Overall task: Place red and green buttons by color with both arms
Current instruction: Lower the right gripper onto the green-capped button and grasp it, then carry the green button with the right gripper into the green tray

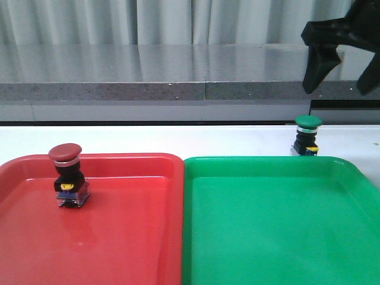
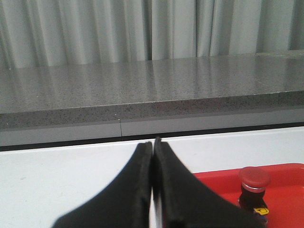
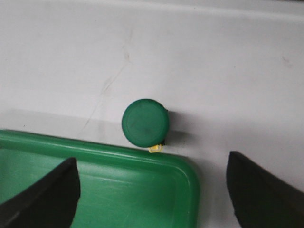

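Note:
The red button stands upright inside the red tray, at its far left. It also shows in the left wrist view. The green button stands upright on the white table just behind the green tray's far rim. In the right wrist view the green button is seen from above, beside the green tray's corner. My right gripper hangs open and empty high above the green button; it also shows in its wrist view. My left gripper is shut and empty, out of the front view.
A grey stone ledge with a curtain behind it runs along the table's far side. The two trays sit side by side and fill the near part of the table.

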Robot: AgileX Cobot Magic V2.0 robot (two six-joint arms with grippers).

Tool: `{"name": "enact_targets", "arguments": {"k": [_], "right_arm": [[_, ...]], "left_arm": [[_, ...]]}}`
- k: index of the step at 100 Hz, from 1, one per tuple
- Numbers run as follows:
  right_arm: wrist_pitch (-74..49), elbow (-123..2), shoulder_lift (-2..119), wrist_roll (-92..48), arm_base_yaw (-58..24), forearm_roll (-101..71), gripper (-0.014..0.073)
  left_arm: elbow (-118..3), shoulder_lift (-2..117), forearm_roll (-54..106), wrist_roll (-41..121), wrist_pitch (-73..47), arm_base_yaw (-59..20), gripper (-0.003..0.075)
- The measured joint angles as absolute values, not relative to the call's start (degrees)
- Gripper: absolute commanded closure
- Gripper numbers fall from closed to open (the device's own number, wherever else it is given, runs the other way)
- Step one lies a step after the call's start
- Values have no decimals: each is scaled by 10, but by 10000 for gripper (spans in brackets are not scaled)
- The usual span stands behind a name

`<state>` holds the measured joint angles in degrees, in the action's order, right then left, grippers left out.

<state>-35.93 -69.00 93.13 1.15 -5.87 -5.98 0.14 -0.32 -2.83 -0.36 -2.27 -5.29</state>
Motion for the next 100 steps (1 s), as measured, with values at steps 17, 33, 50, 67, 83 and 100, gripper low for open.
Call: {"name": "enact_targets", "arguments": {"k": [17, 33, 50, 67, 83, 100], "right_arm": [[-343, -711, 980, 12, -59, -60, -29], [-335, -726, 1020, 11, -59, -60, -29], [-331, -738, 1053, 6, -64, -60, 48], [-328, -739, 1065, 6, -73, -60, 304], [-326, -740, 1066, 6, -75, -60, 356], [-343, -763, 1066, 5, -75, -60, 356]], "left_arm": [[1, -3, -28, -4, -23, -53, 739], [1, -3, -28, -4, -23, -53, 739], [1, -3, -28, -4, -23, -53, 739], [1, -3, -28, -4, -23, -53, 739], [1, -3, -28, -4, -23, -53, 739], [1, -3, -28, -4, -23, -53, 739]]}}
